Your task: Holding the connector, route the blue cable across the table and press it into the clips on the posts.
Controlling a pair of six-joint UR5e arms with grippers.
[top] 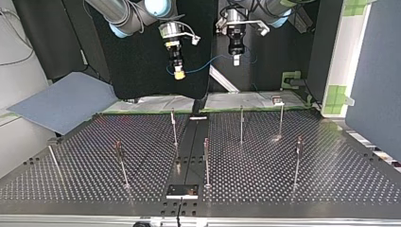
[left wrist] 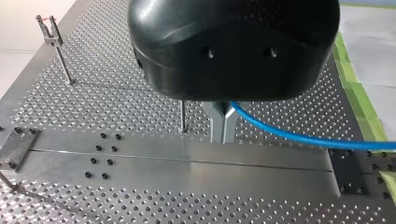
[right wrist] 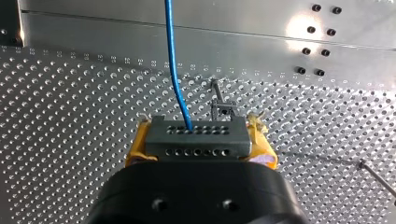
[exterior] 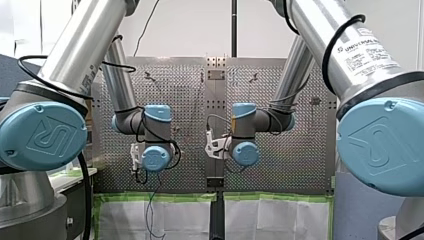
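The thin blue cable [right wrist: 171,60] runs out of the holed face of a grey rectangular plastic connector [right wrist: 195,138] with two rows of small holes. It looks slim, smooth and flexible. In the top view it hangs in a shallow sag in the air between the two grippers, above the far edge of the table and touching no post.

My right gripper [top: 178,73] clamps the connector between its yellow pads [right wrist: 140,148], probably so that this end is fixed and gives something to pull against. My left gripper [left wrist: 223,123] has its narrow metal fingers [left wrist: 217,122] closed together on the cable a short way along. That grip probably lets it guide the line and press it down.

Below them lies the silver perforated metal table [top: 331,170]. Thin upright metal posts [top: 241,124] with small clips [left wrist: 48,25] on top stand well apart across it. As far as the views show, every clip is empty, so routing has not begun.
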